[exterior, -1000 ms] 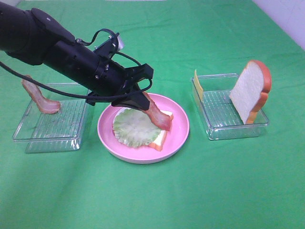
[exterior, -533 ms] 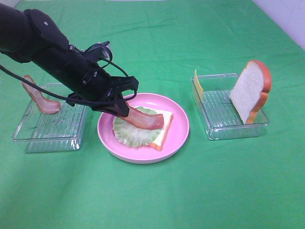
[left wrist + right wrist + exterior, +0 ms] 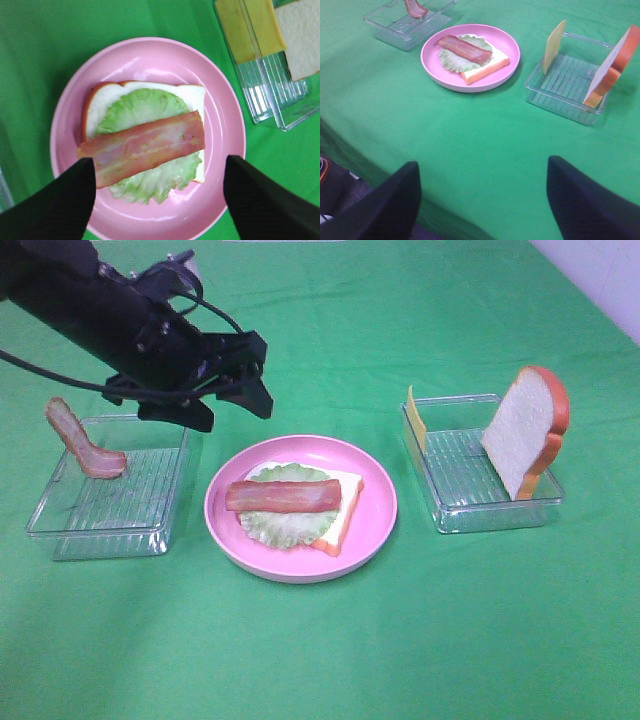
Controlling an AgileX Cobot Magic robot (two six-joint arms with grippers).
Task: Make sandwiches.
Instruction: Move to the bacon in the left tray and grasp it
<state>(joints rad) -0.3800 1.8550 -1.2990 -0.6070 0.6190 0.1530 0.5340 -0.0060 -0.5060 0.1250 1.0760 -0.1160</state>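
**mika:** So what's the left gripper (image 3: 235,418) doing?

**jo:** It's hanging in the air with its two black fingers (image 3: 60,200) spread wide and nothing between them. Its wrist cam looks straight down on the round pink plate (image 3: 225,115) right below. On the plate is the sandwich so far: a white bread slice with an orange-brown crust (image 3: 197,95) lying flat, then a round pale-green lettuce leaf (image 3: 142,107) on the bread. A reddish-brown bacon strip (image 3: 145,147) lies flat across the lettuce. None of it touches the gripper.

**mika:** And the other ingredients?

**jo:** A second bacon strip (image 3: 85,445) leans up inside a clear ribbed plastic tray (image 3: 110,525) near that gripper, on the side away from the plate. The other clear ribbed tray (image 3: 470,510) sits well past the plate from it. That one has a thin yellow cheese slice (image 3: 416,420) standing on edge at the wall nearest the plate. A second bread slice (image 3: 520,430) is propped upright at the far end.

**mika:** Right gripper?

**jo:** The right gripper (image 3: 482,162) doesn't show in the high view. On its own cam both fingers are parted and empty over bare green cloth (image 3: 485,125). The plate and both trays are out ahead of it, well apart from the fingertips.
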